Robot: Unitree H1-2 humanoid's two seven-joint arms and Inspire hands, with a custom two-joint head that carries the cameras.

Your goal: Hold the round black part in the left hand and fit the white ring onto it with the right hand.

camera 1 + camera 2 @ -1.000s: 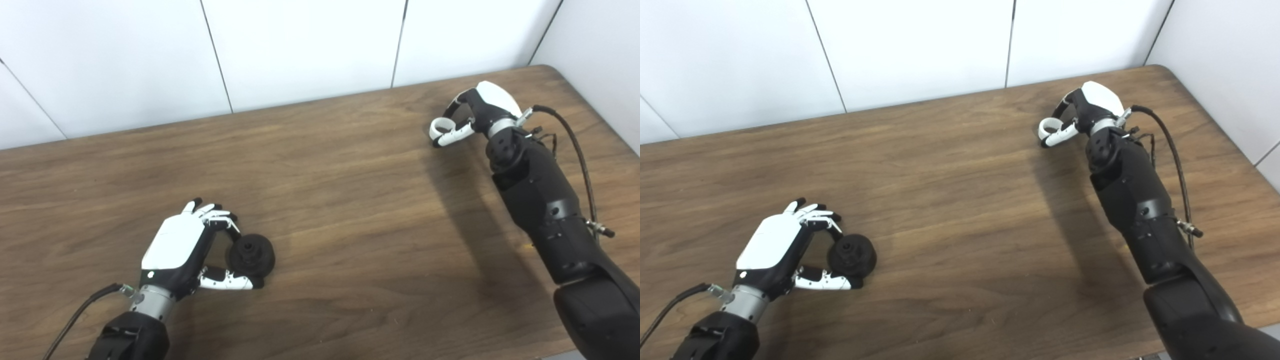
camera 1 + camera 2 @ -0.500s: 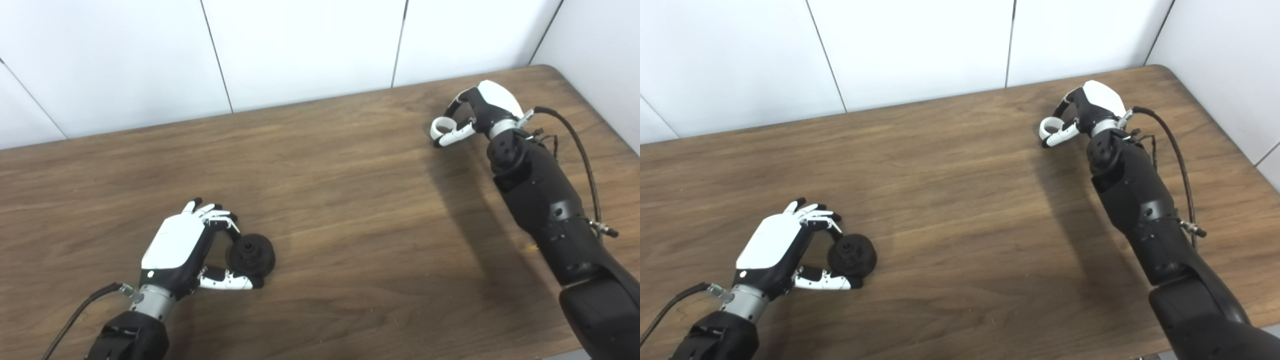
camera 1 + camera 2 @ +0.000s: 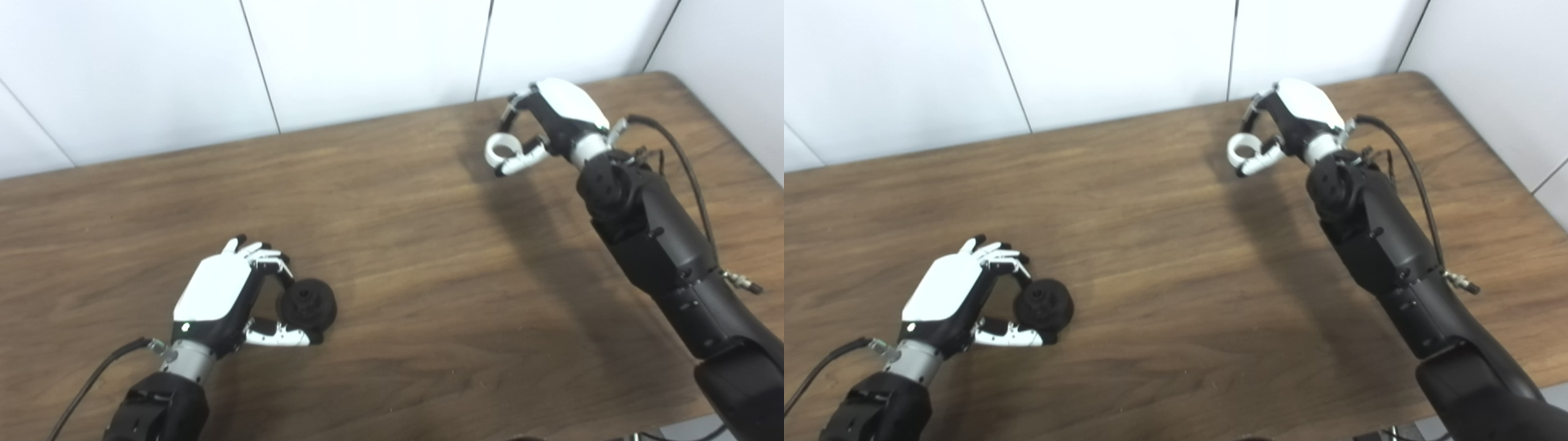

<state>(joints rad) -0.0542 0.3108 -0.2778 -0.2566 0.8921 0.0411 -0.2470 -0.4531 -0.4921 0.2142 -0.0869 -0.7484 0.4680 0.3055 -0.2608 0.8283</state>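
The round black part (image 3: 308, 302) sits low at the front left of the wooden table (image 3: 398, 245). My left hand (image 3: 226, 294) is shut on it, fingers curled over its far side and thumb under its near side. Whether the part rests on the wood or hangs just above it I cannot tell. At the back right, my right hand (image 3: 551, 119) is raised above the table and shut on the white ring (image 3: 503, 149), pinched between thumb and fingers. The ring's hole faces up. The two hands are far apart.
White wall panels (image 3: 367, 55) stand right behind the table's far edge, and another wall (image 3: 735, 55) closes the right side. A black cable (image 3: 680, 159) loops off my right forearm. Bare wood lies between the hands.
My right hand has lifted and swung left with the white ring in it. The left hand keeps its hold on the black part. The camera view has shifted slightly.
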